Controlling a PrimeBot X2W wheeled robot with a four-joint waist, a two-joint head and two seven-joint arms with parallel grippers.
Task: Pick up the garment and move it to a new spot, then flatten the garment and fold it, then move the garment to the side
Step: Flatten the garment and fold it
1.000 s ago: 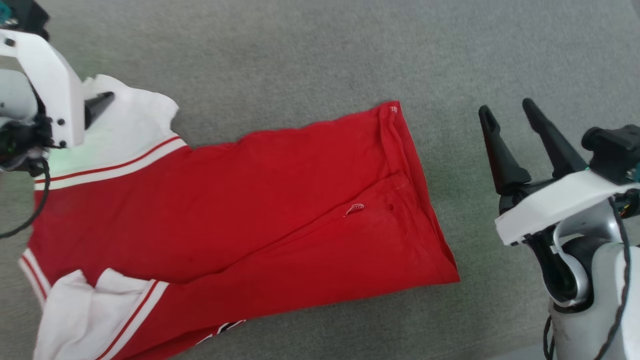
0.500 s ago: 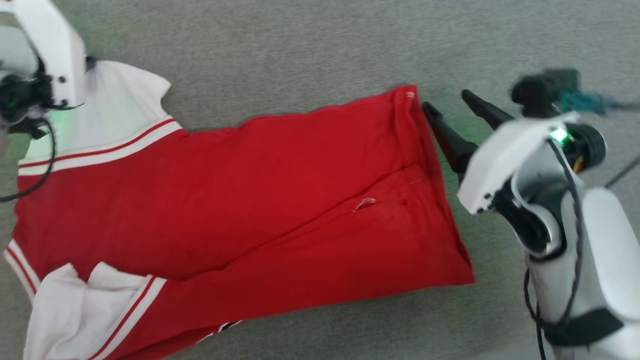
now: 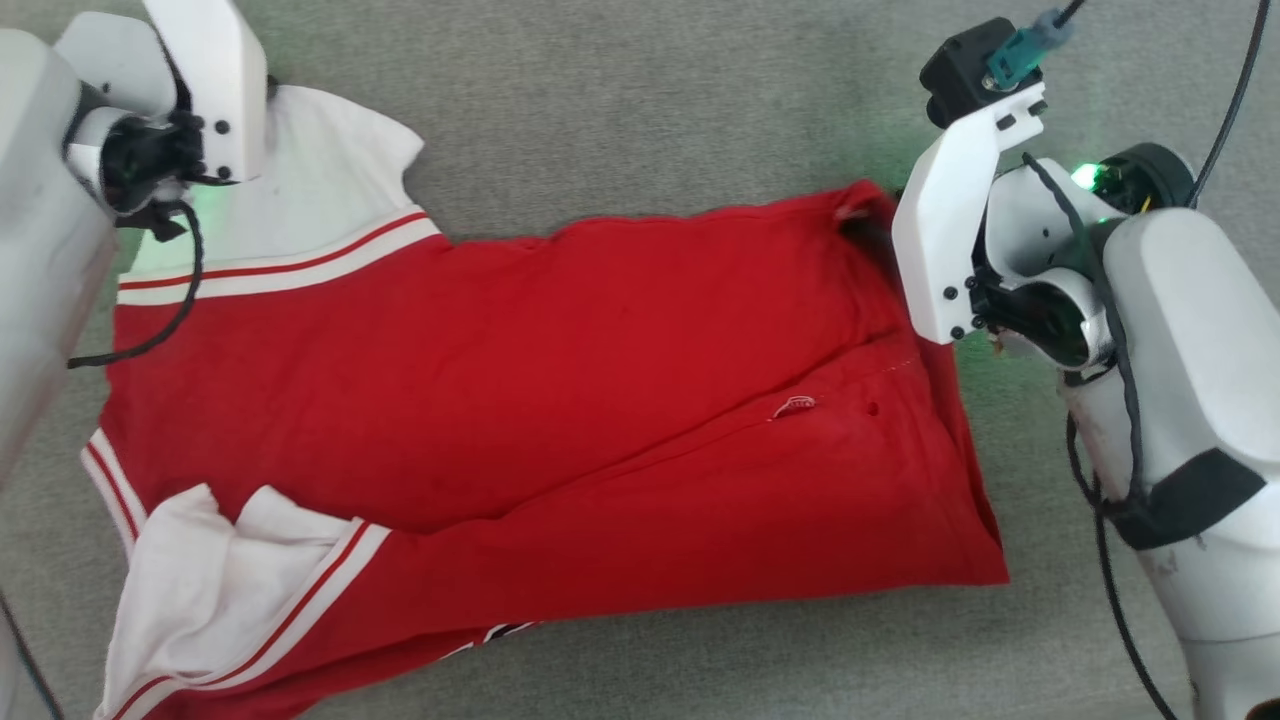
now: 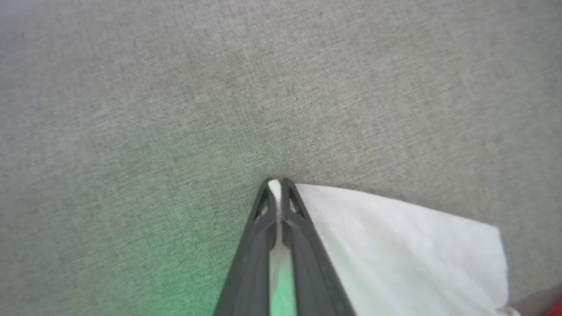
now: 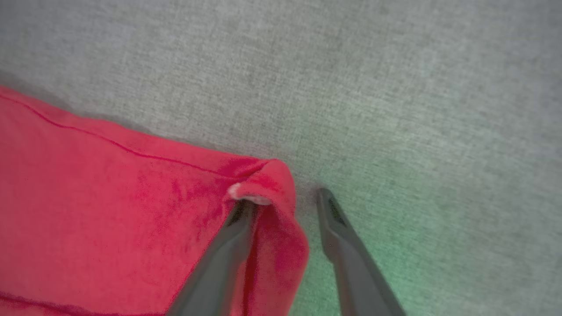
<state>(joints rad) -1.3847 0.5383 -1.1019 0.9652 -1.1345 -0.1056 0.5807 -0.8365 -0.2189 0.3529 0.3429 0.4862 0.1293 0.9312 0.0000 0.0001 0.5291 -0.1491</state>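
Observation:
The garment [image 3: 560,380], a red shirt with white sleeves and striped trim, lies spread on the grey surface. In the left wrist view my left gripper [image 4: 275,186] is shut on the edge of the white sleeve [image 4: 395,245], with a strip of white fabric pinched between its fingers. My right gripper [image 5: 285,199] is open at the garment's far right corner [image 5: 263,180]. One of its fingers lies on the bunched red fabric, the other on the bare surface beside it. In the head view both sets of fingers are mostly hidden behind their white wrist brackets.
The grey fabric-like surface [image 3: 640,100] stretches all around the garment. A second white sleeve [image 3: 210,580] lies crumpled at the lower left. Black cables [image 3: 1100,520] hang along my right arm.
The left gripper has shut on the white sleeve edge. The right arm swung in from the right to the garment's far right corner, and its fingers have narrowed. The camera has shifted too.

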